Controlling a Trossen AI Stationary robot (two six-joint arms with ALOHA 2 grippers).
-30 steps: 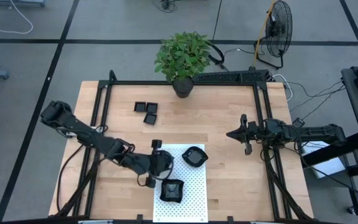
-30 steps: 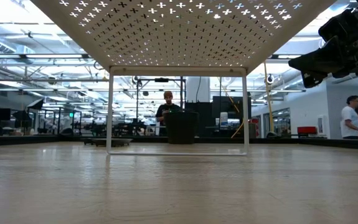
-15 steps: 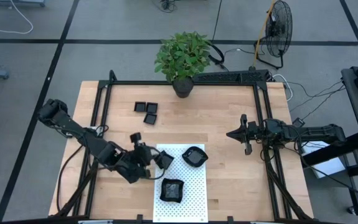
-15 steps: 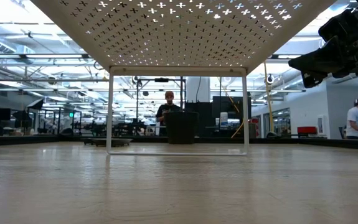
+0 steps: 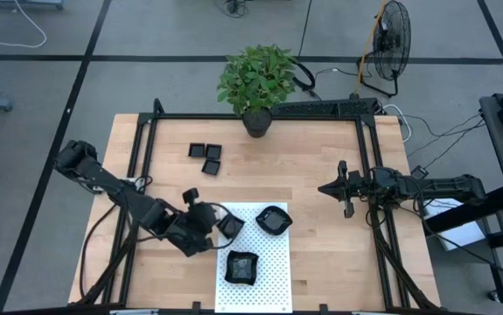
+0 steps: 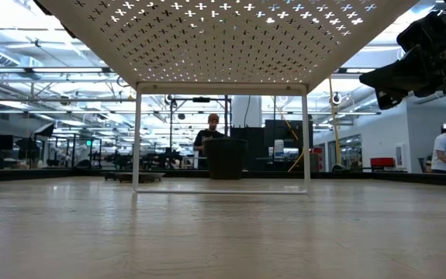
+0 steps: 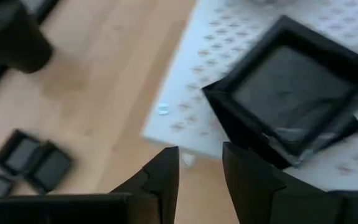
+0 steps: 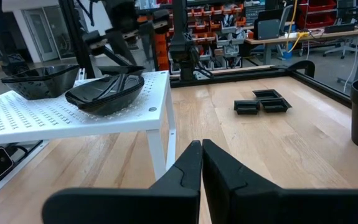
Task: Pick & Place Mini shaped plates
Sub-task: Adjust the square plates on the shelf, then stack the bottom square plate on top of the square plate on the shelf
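A: The left gripper (image 5: pixel 209 216) is seen just off the white dotted mat (image 5: pixel 264 262), its fingers (image 7: pixel 164 177) parted with nothing between them.

B: And the plates?

A: A square plate (image 7: pixel 291 87) is resting on the mat's corner; two more plates (image 5: pixel 273 219) are set there, three (image 5: pixel 206 156) by the plant (image 5: pixel 256 80). The right gripper (image 5: pixel 344 189) is parked clenched, empty.

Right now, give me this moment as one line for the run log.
left pincer: open, empty, facing square plate at mat edge | right pincer: shut, idle, right side
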